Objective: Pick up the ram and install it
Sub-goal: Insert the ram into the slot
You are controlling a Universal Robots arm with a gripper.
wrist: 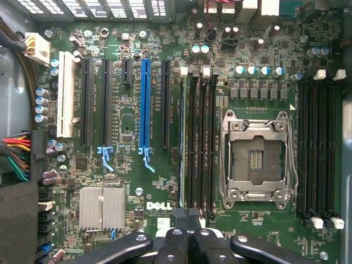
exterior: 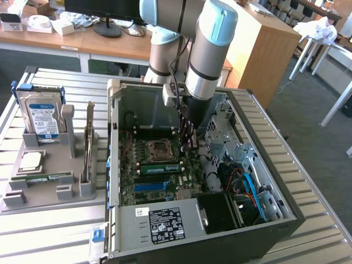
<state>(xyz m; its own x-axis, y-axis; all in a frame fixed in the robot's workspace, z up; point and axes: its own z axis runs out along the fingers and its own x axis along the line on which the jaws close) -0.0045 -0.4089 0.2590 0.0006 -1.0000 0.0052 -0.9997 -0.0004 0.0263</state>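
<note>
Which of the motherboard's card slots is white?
The slot at the row's end, farthest from the processor socket; the others are black or blue.

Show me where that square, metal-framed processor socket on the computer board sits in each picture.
Exterior view: the socket lies mid-board inside the open computer case, just to the exterior view's left of the gripper.
Wrist view: the socket sits between two banks of black memory slots.
Shared landmark: the long blue slot, on the same board in both views.
</note>
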